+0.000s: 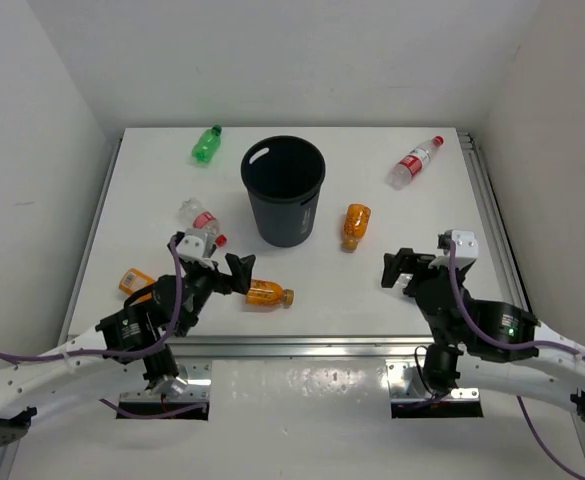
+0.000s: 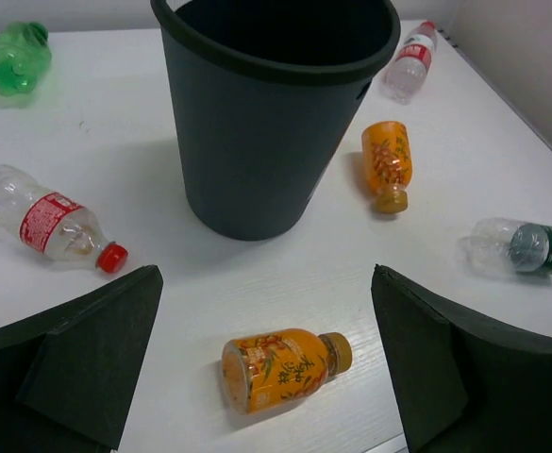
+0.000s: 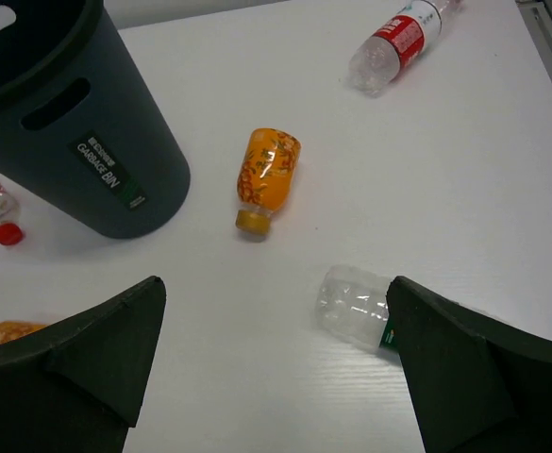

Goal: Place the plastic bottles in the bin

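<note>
**A:** Which bottle is the next one to go for?

**B:** The orange bottle (image 2: 280, 366). It lies on the tabletop (image 1: 162, 185) just ahead of the left claw (image 2: 263, 274) and in line with the gap between its fingers. The left claw is spread wide and holds nothing.

**A:** Which way does it lie?

**B:** It's on its side, with its long axis running across from one finger toward the other and the cap at the right-hand end. I'd judge that closing straight in would catch it end to end, so the wrist needs a turn to take it across the body.

**A:** And the other arm?

**B:** The right claw (image 3: 276, 283) is also wide apart and empty, and it is well away from that bottle. The left arm is nearer.

**A:** What's the count?

**B:** Seven bottles, all on the tabletop.
- Three are orange: this one, one right of the bin (image 1: 355, 226), and one beside the left arm (image 1: 135, 281).
- Two are red-labelled clear bottles (image 1: 416, 162) (image 1: 200, 218).
- One is a green bottle (image 1: 206, 144).
- One is a green-labelled clear bottle (image 3: 356, 307), just beside a finger of the right claw.

There is one bin (image 1: 287, 215), standing upright at mid-table. No bottle shows inside it.
</note>
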Available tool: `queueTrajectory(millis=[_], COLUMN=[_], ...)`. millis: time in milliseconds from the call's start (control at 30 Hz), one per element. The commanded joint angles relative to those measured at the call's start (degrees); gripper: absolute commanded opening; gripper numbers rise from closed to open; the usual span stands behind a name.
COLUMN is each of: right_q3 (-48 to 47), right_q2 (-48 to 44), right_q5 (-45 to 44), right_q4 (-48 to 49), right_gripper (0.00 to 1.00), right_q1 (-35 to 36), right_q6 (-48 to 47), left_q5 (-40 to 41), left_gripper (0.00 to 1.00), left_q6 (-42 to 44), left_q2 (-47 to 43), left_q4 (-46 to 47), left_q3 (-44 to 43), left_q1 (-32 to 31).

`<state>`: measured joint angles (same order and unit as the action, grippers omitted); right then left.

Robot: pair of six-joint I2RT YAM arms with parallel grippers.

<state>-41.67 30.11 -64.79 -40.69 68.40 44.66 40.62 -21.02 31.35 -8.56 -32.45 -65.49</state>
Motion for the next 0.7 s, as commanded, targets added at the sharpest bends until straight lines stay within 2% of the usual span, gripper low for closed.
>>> queueTrajectory(millis=[0,333,400,433,467,533,600,667], right_q3=[0.4,-1.9,-2.9,-2.9,-3.0,-4.6,-11.0,-19.2], right_q2=[-0.7,4.9,6.2,7.2,7.9,10.9,15.2,23.9], right_q5=[-2.9,-12.3,-13.0,-12.6,-11.5,-1.4,8.7,14.1], right_q4=[2.3,-3.4,-2.3,2.9,6.2,13.3,9.2,4.8], right_gripper=[0.99,0.99,0.99,0.99,0.99,0.99,0.99,0.99], right_q1=[0.3,-0.2,-0.2,-0.9,-1.9,-7.2,-13.6,-17.8], right_q6=[1.6,14.9,12.8,10.0,3.6,-3.0,-4.3,-5.4], left_q5=[1.9,3.2,3.2,3.1,3.0,2.4,2.1,2.7], left_gripper=[1.0,1.0,1.0,1.0,1.0,1.0,1.0,1.0], left_q6=[0.8,0.7,0.6,0.6,0.5,0.5,0.6,0.6], left_q2=[-0.6,-1.9,-2.5,-2.6,-2.6,-2.4,-2.4,-2.6], left_q4=[2.0,4.4,5.0,4.8,4.6,4.3,4.4,4.4], left_q3=[0.5,4.7,5.7,5.4,5.0,4.2,4.2,5.1], left_q1=[-1.1,-1.0,-1.1,-1.1,-1.1,-1.1,-1.2,-1.1])
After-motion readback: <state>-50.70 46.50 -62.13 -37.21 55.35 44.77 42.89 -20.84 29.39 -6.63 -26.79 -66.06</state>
